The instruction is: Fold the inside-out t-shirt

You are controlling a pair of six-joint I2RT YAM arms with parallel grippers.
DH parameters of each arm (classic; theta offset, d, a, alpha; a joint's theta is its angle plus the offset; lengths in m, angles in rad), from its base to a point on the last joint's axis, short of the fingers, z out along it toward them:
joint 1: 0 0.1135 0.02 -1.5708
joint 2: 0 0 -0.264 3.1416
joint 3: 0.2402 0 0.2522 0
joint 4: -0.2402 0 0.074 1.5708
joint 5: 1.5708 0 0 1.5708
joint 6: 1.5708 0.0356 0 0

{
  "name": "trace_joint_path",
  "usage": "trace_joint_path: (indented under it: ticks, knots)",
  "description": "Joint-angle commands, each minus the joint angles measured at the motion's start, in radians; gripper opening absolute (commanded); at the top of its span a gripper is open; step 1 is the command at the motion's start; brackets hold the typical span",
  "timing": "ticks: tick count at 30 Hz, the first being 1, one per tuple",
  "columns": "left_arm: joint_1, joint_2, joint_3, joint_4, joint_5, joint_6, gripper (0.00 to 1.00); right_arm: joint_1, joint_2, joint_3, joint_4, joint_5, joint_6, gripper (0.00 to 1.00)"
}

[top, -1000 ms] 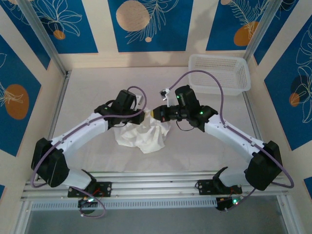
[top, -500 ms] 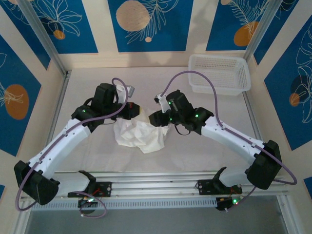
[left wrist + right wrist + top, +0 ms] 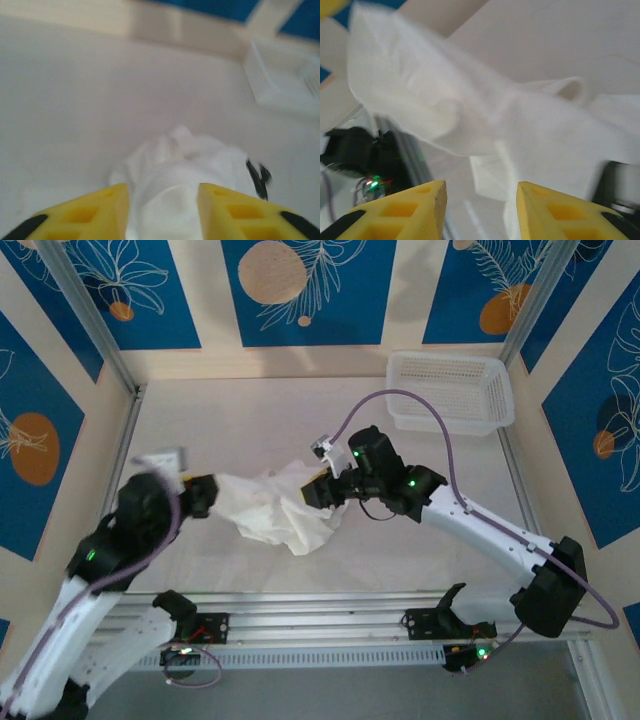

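The inside-out t-shirt is a crumpled white heap at the table's middle, with one part drawn out to the left. My left gripper is at the end of that drawn-out part and opening. In the left wrist view the cloth fills the gap at the left gripper. My right gripper hovers at the heap's right side. It stands open, with the t-shirt spread just beyond its fingers.
A white mesh basket stands at the back right, also seen as a blur in the left wrist view. Aluminium rails run along the near edge. Frame posts and panel walls close in the table's left, right and back sides.
The left arm has swung back to the left and nearer, dragging part of the t-shirt with it. The right gripper has stayed by the heap's right side.
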Motion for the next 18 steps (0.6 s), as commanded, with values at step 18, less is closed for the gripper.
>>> trace_joint_path:
  ticks: [18]
  knots:
    - [0.043,0.831,0.248,0.083,0.278,0.004,0.62,-0.178,0.422,0.185,-0.153,-0.003,0.186,0.52]
